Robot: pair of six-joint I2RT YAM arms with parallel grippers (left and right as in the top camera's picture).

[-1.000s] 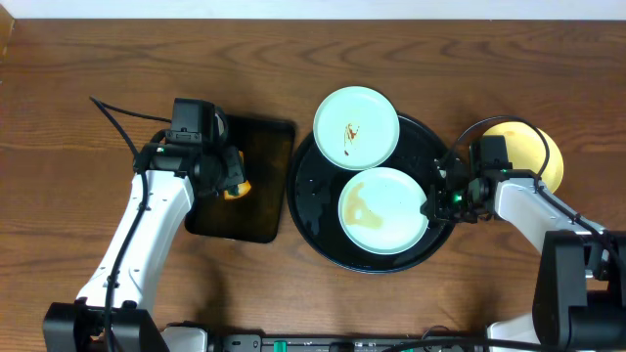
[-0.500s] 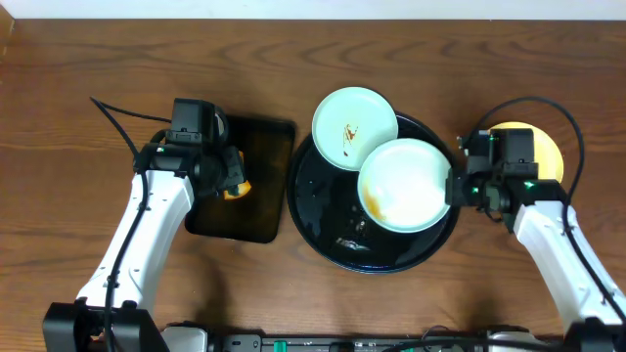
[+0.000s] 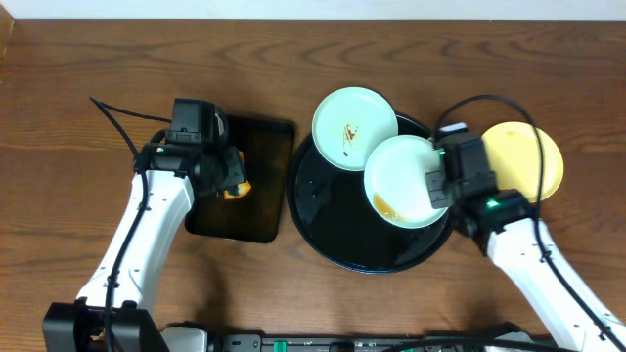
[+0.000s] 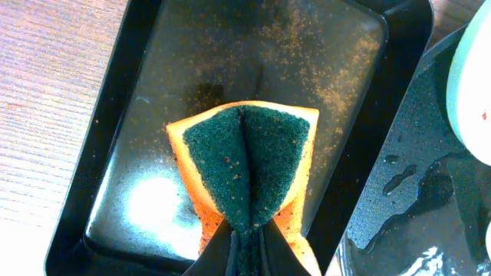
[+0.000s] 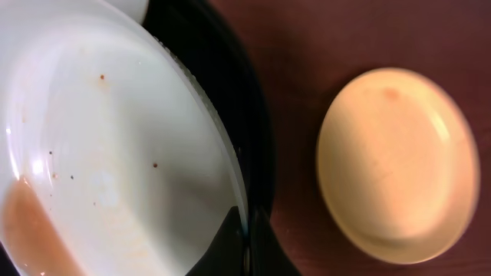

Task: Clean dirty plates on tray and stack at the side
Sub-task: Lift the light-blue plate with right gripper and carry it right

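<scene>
My right gripper (image 3: 437,189) is shut on the rim of a pale mint plate (image 3: 403,180) and holds it tilted above the right half of the round black tray (image 3: 323,215); brown liquid pools at its low edge. In the right wrist view the plate (image 5: 115,153) fills the left, the fingers (image 5: 245,238) pinching its rim. A second mint plate (image 3: 354,127) with a brown smear rests on the tray's far rim. The yellow plate (image 3: 523,156) lies on the wood at right and also shows in the right wrist view (image 5: 395,165). My left gripper (image 4: 245,241) is shut on an orange-and-green sponge (image 4: 245,165).
The sponge hangs over a small rectangular black tray (image 3: 256,210), (image 4: 138,138) left of the round tray. The round tray's wet surface shows in the left wrist view (image 4: 414,192). Bare wood tabletop (image 3: 78,225) lies at the far left and in front.
My right gripper has lifted the mint plate off the tray and tilted it up, so its brown liquid ran to the low edge. The right arm swung around. The left arm stayed still.
</scene>
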